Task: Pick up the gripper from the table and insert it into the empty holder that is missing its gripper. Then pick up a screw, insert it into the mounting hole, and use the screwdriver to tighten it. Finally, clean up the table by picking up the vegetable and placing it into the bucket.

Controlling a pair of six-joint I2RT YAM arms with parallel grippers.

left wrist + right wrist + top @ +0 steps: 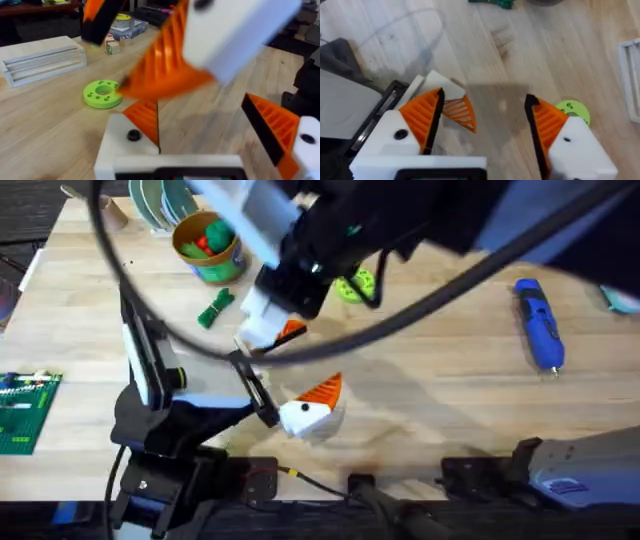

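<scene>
While the right gripper (485, 135) hovers with jaws spread and empty above the left gripper (318, 405), itself gaping, the screwdriver (538, 323) lies untouched; the vegetable (215, 308) rests beside the bucket (208, 246).

Both arms are black, with jointed segments and black cables; one thick cable (150, 310) loops wide across the overhead view. The left arm (150, 380) carries a white band on its upright link. The left gripper (210, 135) and the right gripper (485, 130) share one build: white angular plastic mounts, each fixed by a dark round screw (133, 135), faced with orange ribbed wedge pads (422, 117) edged in black. The right arm's lower link (590, 465) is pale grey.
</scene>
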